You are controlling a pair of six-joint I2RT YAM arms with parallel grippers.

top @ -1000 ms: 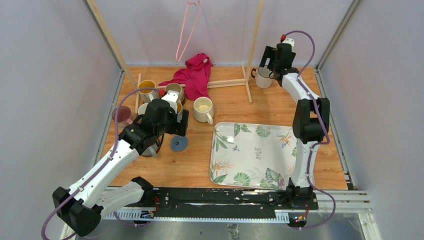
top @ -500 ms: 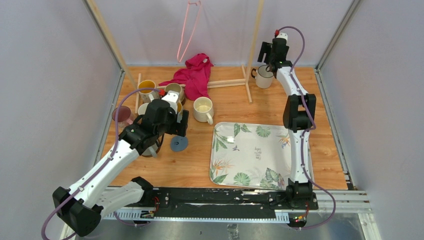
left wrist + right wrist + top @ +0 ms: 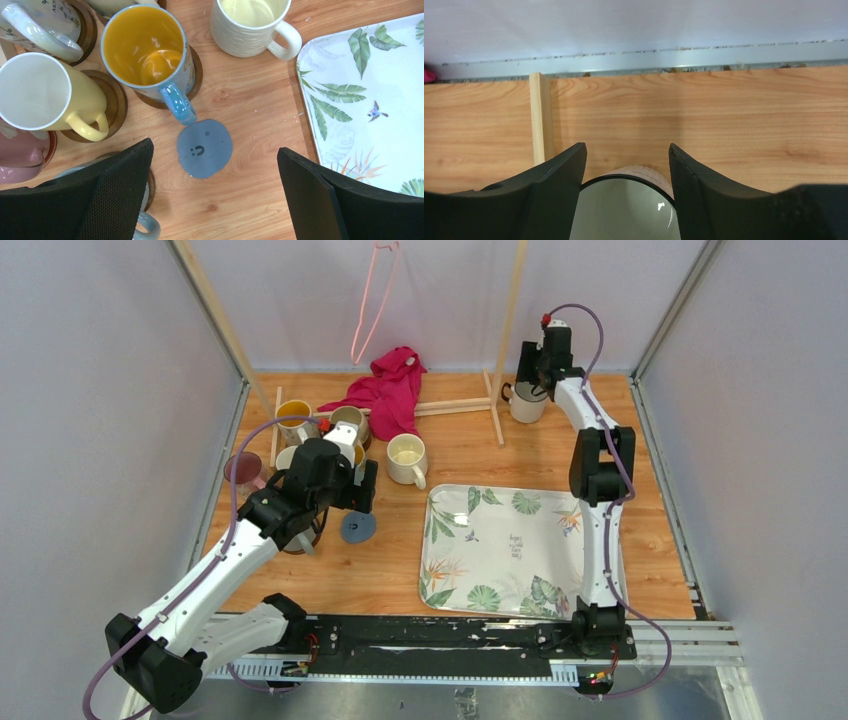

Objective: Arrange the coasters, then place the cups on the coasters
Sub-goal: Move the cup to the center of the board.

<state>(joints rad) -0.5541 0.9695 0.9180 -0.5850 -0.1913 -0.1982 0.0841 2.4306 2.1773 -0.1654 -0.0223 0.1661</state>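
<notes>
**Q:** Left side, quick?

**A:** My left tool point(image 3: 215, 149) is fully released and holds nothing. It hangs over the grey-blue coaster point(image 3: 205, 148), which lies flat on the tabletop point(image 3: 250, 200) between my two fingers and touches neither.

**Q:** What's around that coaster?

**A:** The blue mug point(image 3: 145, 50), orange inside, is just behind it, with its handle pointing at the coaster's edge. It stands on a dark brown coaster point(image 3: 196, 70). To the left of it, the yellow mug point(image 3: 50, 97) sits on another brown disc point(image 3: 119, 102). The pink mug point(image 3: 20, 157) is cut off at the frame's left edge. The cream mug point(image 3: 250, 22) stands upright on the wood, near the corner of the leaf-print tray point(image 3: 400, 60). The tray is empty of mugs in the top view.

**Q:** Right side?

**A:** My right tool point(image 3: 626, 146) is out at the far right corner of the tabletop. The white mug point(image 3: 624, 210), the one with the dark rim, sits upright between my fingers, one on either side of the rim. I cannot tell whether they're pressing on it or only flanking it, because the contact points are hidden.

**Q:** Anything else back there?

**A:** A wooden rail point(image 3: 541, 117) lies on the tabletop just left of the white mug. In the top view, a red cloth point(image 3: 385, 390) is heaped further left along the back.
</notes>
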